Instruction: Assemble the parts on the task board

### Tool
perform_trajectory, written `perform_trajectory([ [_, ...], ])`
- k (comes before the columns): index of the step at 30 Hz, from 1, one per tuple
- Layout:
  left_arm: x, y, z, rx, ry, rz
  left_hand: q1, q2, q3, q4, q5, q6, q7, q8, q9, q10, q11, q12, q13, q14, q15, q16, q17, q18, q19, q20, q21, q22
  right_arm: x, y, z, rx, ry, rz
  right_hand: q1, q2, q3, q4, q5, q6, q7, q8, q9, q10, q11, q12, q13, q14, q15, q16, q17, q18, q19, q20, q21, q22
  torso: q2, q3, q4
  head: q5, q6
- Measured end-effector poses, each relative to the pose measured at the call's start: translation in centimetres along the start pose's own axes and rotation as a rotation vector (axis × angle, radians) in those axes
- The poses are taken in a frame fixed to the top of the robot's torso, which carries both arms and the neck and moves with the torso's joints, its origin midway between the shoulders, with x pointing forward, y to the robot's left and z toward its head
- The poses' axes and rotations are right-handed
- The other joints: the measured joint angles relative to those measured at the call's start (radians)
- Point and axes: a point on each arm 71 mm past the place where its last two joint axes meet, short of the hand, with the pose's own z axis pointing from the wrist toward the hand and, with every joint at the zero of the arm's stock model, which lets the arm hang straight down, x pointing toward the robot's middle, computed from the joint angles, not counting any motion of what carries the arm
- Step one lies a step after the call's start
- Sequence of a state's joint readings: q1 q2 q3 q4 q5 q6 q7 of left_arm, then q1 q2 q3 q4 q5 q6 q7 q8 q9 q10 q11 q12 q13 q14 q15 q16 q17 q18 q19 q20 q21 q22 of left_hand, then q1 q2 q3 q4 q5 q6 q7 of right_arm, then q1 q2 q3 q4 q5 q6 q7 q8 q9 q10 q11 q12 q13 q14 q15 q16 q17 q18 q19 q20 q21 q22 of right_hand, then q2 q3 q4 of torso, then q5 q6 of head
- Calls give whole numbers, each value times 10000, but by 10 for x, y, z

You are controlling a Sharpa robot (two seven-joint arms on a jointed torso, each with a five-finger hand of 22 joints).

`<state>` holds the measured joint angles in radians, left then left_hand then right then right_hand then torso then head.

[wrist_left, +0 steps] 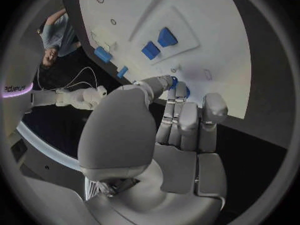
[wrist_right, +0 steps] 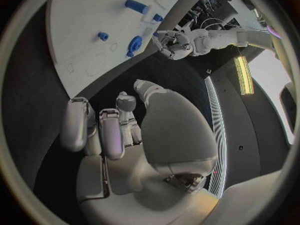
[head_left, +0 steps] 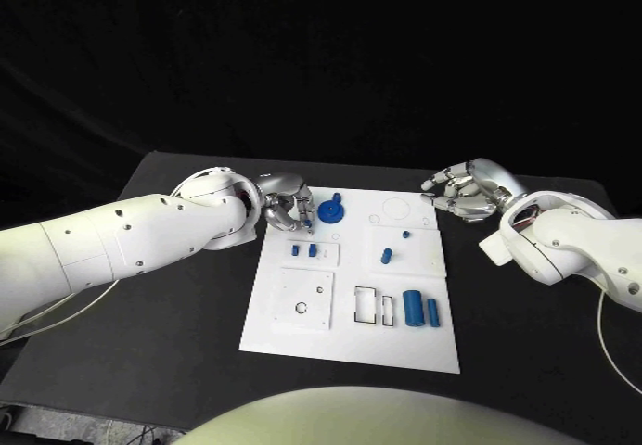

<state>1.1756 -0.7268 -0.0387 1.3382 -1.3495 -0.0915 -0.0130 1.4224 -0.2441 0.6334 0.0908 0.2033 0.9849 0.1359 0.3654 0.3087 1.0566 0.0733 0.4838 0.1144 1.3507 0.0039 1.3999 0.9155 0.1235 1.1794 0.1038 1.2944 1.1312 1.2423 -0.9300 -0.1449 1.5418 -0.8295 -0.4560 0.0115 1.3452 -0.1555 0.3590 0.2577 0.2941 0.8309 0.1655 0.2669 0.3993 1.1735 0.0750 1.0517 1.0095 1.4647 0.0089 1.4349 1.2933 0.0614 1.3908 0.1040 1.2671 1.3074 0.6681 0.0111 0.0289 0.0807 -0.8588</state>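
Note:
The white task board [head_left: 351, 326] lies in the middle of the black table. My left hand [head_left: 285, 208] hovers at the board's far left corner, thumb and fingers pinching a small blue part [wrist_left: 175, 81] that is mostly hidden between them. Just beside it a blue round part [head_left: 332, 213] lies on the board. Two small blue blocks [head_left: 303, 249] sit nearer me, and a blue peg [head_left: 385, 256] stands toward the middle. My right hand [head_left: 462, 191] hangs off the board past its far right corner, fingers curled in and holding nothing.
Two blue cylinders [head_left: 424, 310] lie at the board's near right, beside rectangular slots [head_left: 366, 304]. A raised square plate [head_left: 305, 298] with a hole takes up the near left. Bare black table [head_left: 535, 343] surrounds the board on all sides.

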Motion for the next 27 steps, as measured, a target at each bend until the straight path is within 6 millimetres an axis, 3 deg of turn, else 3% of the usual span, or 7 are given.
perform_trajectory([
  [13, 6, 4, 6, -238, 253, -1, 0, 0, 0, 0, 0, -1, -1, -1, 7, 0, 0, 0, 1, 0, 0, 0, -26, 2, 0, 0, 0, 0, 1, 1, 0, -19, 28, 12, 0, 0, 0, 0, 0, 0, 0, -1, -1, 0, 0, 0, 0, 0, 0, 0, 0, 0, 0, 0, 0, -1, -9, 6, -3, 35, -18],
  [27, 8, 1, 7, -206, 509, -14, -40, -40, 0, 1, 1, 19, -23, -30, 7, 24, -25, -40, 1, 0, 0, 0, 49, 3, 29, 29, 0, 40, 2, 1, 0, -24, 29, 11, 0, 0, 28, -28, 0, 0, 0, -2, 7, 0, 0, -41, -43, 0, 0, -41, -21, 0, 0, 1, -54, 6, -1, -1, 4, -38, -66],
])
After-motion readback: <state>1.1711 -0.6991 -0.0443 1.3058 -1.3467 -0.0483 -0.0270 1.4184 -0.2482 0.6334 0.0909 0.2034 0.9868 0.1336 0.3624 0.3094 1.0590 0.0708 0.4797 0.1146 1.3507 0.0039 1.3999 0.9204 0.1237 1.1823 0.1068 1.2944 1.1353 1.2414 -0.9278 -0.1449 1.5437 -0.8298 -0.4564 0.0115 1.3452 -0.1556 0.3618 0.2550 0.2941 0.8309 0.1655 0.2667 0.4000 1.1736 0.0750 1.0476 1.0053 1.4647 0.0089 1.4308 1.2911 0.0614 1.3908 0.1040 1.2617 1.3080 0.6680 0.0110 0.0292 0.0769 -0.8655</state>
